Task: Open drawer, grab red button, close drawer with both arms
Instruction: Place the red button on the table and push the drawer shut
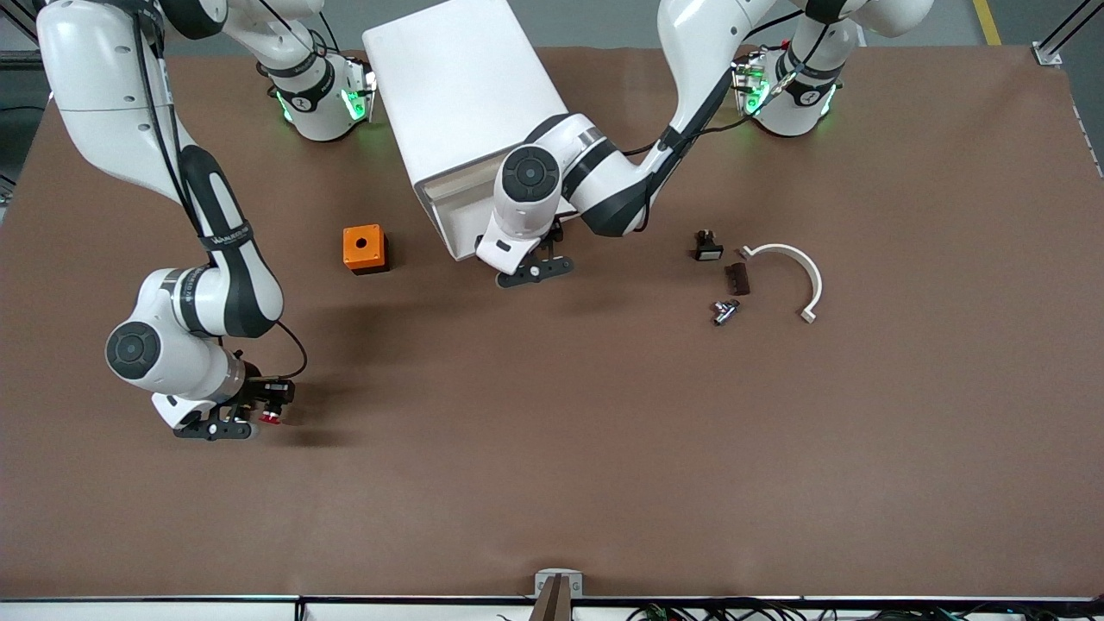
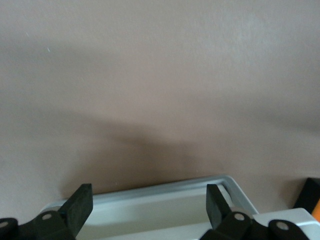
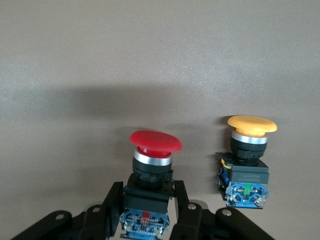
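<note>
brown tabletop: right gripper [image 3: 146,200] jaws clamp button [image 3: 151,162]; left gripper [image 2: 147,202] jaws wide.

Robotics laboratory. Two white jointed arms, their bases lit green, are mounted along one edge of a wide table [image 1: 604,448] covered in plain brown sheeting. On it lie industrial parts rather than household goods: a white cabinet [image 1: 457,95], an orange box [image 1: 364,248], loose switch components and a curved white bracket [image 1: 793,276]. Cables and metal framing line the table's edges.
</note>
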`<state>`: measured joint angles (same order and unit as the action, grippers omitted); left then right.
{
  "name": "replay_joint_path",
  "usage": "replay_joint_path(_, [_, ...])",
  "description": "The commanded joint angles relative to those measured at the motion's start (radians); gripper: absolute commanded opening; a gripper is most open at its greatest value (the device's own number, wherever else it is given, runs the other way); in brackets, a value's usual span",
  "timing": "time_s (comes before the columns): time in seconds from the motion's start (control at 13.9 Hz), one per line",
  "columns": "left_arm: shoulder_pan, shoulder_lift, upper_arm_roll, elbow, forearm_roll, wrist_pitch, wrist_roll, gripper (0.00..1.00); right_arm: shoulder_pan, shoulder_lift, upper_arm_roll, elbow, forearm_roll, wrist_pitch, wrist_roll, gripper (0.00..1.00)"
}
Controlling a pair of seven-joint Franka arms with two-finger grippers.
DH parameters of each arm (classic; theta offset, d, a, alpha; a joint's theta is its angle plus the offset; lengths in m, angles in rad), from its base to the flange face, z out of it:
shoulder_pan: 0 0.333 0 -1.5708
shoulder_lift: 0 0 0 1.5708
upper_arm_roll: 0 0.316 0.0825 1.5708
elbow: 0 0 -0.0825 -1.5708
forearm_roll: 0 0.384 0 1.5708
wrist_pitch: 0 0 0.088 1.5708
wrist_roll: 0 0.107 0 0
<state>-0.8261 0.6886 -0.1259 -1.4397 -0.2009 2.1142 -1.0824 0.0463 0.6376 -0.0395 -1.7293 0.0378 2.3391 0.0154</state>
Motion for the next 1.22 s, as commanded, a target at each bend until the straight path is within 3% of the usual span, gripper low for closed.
replay_joint_path(0.0, [-0.001, -0.015, -0.02, -0.027, -0.047, 0.004, -0.01, 1.0, -0.008, 0.016, 0.015, 0.002, -0.007, 0.012, -0.006, 0.02])
replay_joint_path(0.58, [-0.01, -0.015, -0.055, -0.053, -0.155, 0.004, -0.011, 1.0, 0.001, 0.034, 0.016, 0.002, -0.007, 0.048, -0.005, 0.08])
replay_joint_path(0.72, [-0.01, -0.015, -0.063, -0.059, -0.176, 0.004, -0.011, 1.0, 0.004, 0.036, 0.016, 0.004, -0.007, 0.049, -0.005, 0.32])
replay_joint_path(0.86, [-0.01, -0.015, -0.066, -0.065, -0.196, 0.004, -0.011, 1.0, 0.001, 0.036, 0.016, 0.005, -0.006, 0.049, 0.0, 1.0])
replay_joint_path(1.15, [-0.01, -0.014, -0.075, -0.067, -0.245, 0.006, -0.01, 1.0, -0.002, 0.014, 0.016, 0.016, -0.006, 0.034, 0.003, 1.0])
